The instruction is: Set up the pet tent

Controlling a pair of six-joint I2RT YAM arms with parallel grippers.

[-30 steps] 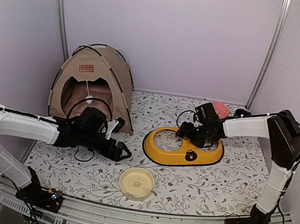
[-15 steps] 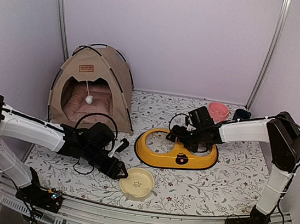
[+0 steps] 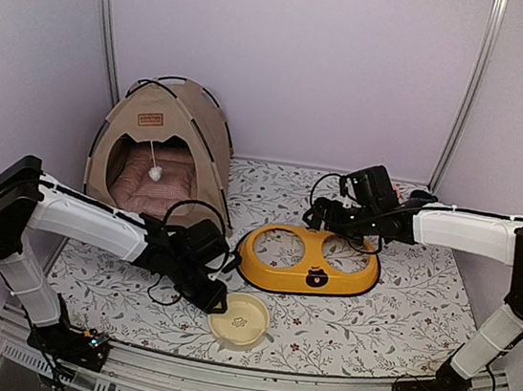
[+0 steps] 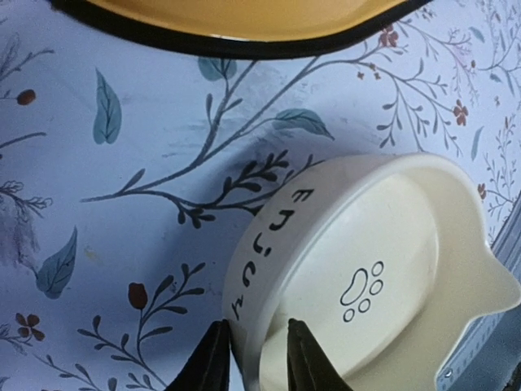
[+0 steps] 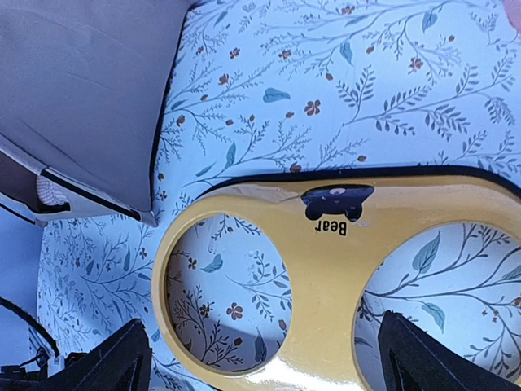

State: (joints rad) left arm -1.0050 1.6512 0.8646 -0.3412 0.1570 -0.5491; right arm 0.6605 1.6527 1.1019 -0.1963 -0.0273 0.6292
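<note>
The pet tent stands upright at the back left, tan with black poles, and a white pompom hangs in its doorway. Its grey-tan fabric fills the upper left corner of the right wrist view. My left gripper is low at the front, away from the tent. Its fingers are shut across the rim of a cream paw-print bowl, one outside the wall and one inside. My right gripper hovers open over the yellow feeder tray, holding nothing.
A pink checked cushion lies inside the tent. The yellow double-hole tray sits mid-table, with the cream bowl just in front of it near the table's front edge. A dark cup stands at the back right.
My left gripper has moved from beside the tent down to the cream bowl and shut on its rim. My right gripper let go of the yellow tray after shifting it left, and backed off.
</note>
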